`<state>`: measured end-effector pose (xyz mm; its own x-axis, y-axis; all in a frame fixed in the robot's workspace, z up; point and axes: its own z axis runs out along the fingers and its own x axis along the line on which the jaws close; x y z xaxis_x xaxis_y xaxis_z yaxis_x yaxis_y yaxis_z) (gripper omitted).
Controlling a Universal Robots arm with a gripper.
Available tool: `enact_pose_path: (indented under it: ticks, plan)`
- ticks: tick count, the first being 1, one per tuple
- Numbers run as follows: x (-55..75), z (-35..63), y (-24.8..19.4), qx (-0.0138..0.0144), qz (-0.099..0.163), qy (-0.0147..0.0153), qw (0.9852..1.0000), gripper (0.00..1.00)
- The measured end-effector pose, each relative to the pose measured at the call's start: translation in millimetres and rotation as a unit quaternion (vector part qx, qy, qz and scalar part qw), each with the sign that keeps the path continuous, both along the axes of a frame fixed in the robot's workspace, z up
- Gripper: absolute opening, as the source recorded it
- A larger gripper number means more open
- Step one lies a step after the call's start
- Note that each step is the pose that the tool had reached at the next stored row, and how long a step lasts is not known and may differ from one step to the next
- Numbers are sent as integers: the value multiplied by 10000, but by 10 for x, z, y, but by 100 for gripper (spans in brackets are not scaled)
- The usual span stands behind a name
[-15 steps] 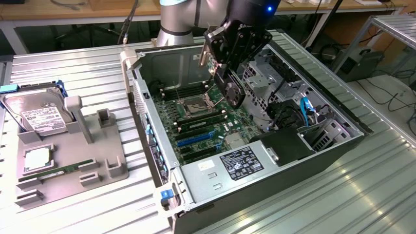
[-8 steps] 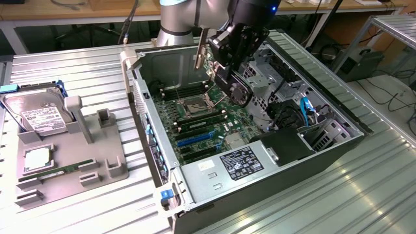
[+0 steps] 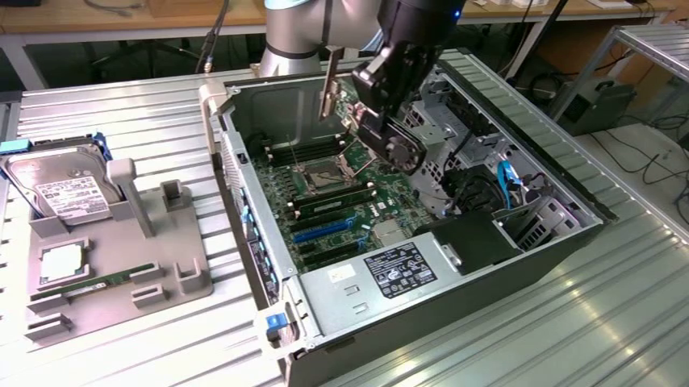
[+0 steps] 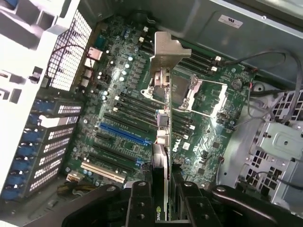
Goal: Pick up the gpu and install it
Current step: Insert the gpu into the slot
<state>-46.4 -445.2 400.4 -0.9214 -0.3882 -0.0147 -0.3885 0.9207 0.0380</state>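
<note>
**A:** What is the gripper (image 4: 162, 194) holding?
**B:** It is clamped on the gpu (image 4: 161, 87). The card stands on edge between the fingers, with its silvery bracket at the end farthest from them.
**A:** What lies under it?
**B:** The open computer case (image 3: 538, 133). The motherboard (image 4: 128, 106) is straight below, and the card hangs clear of it.
**A:** And further out?
**B:** Well away from the gripper, a grey holder (image 3: 108, 310) sits on the desk (image 3: 140, 113) with a hard drive (image 3: 64, 193) in it.
</note>
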Motion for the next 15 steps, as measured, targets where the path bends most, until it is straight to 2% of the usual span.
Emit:
enact_pose_path:
  ticks: [4,8,11,15]
  plan:
    - [0,-4,0,0,298,-67,9995,26]
    - [0,-7,0,0,591,-132,9982,26]
    - [0,-11,0,1,882,-195,9959,26]
    - [0,-16,0,1,1180,-253,9927,26]
